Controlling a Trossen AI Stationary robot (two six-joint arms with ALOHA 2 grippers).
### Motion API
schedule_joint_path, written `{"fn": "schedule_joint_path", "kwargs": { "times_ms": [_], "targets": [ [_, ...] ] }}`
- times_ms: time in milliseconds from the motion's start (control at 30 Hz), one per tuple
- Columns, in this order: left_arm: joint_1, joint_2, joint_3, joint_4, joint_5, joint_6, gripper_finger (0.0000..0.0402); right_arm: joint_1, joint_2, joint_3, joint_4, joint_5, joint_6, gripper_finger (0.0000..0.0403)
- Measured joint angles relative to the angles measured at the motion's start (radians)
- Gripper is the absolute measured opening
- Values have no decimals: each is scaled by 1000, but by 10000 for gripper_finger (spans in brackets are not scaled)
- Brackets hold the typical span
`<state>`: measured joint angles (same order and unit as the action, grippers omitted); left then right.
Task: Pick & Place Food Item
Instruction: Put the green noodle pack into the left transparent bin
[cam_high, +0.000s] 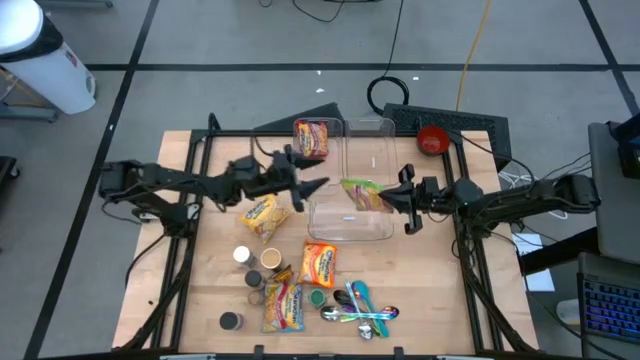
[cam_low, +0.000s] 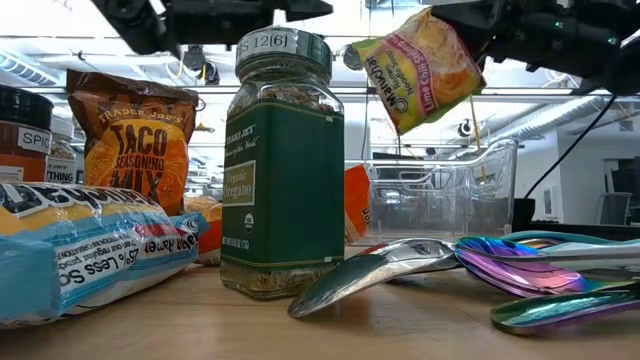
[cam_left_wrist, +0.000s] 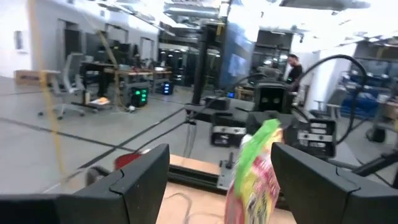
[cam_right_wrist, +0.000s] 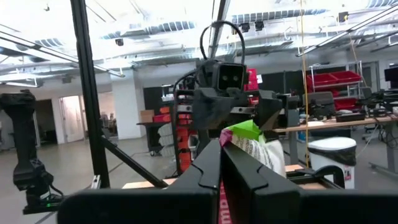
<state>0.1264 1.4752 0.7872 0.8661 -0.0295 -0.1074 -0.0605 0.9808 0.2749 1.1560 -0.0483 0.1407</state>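
A green-yellow packet (cam_high: 362, 193) is being held aloft at frame centre over the clear bin (cam_high: 372, 228), pinched in the shut right gripper (cam_high: 390, 199). The left gripper (cam_high: 313, 188), fingers apart, is hovering empty just left of it. Packet should be grasped by the left gripper before release. Wooden table (cam_high: 440, 290) is being cluttered by packets, jars, spoons (cam_high: 362, 310); lab room behind.

The clear bin (cam_high: 352, 215) stands open-topped at the table's (cam_high: 420, 300) middle, an orange-red packet lying inside its far end, and the lime noodle packet (cam_high: 362, 193) hangs over it. The near edge is crowded by spoons (cam_high: 362, 312), packets and spice jars (cam_high: 271, 259). The near right corner lies free.
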Motion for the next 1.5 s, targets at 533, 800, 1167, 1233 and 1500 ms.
{"fn": "schedule_joint_path", "kwargs": {
  "times_ms": [533, 800, 1167, 1233, 1500],
  "targets": [
    [-64, 231, 162, -11, 13, 72, 285, 3, 28, 0, 73, -34, 3, 0],
    [-64, 234, 163, -7, 37, 42, 285, 3, 28, 0, 112, -85, 4, 0],
    [-66, 234, 163, -3, 114, 38, 231, 3, 28, 0, 123, -84, 3, 0],
    [-66, 234, 163, -3, 111, 38, 215, 3, 28, 0, 123, -84, 3, 0],
    [-66, 234, 163, -1, 110, 39, 129, 3, 28, 0, 119, -84, 3, 0]
  ]
}}
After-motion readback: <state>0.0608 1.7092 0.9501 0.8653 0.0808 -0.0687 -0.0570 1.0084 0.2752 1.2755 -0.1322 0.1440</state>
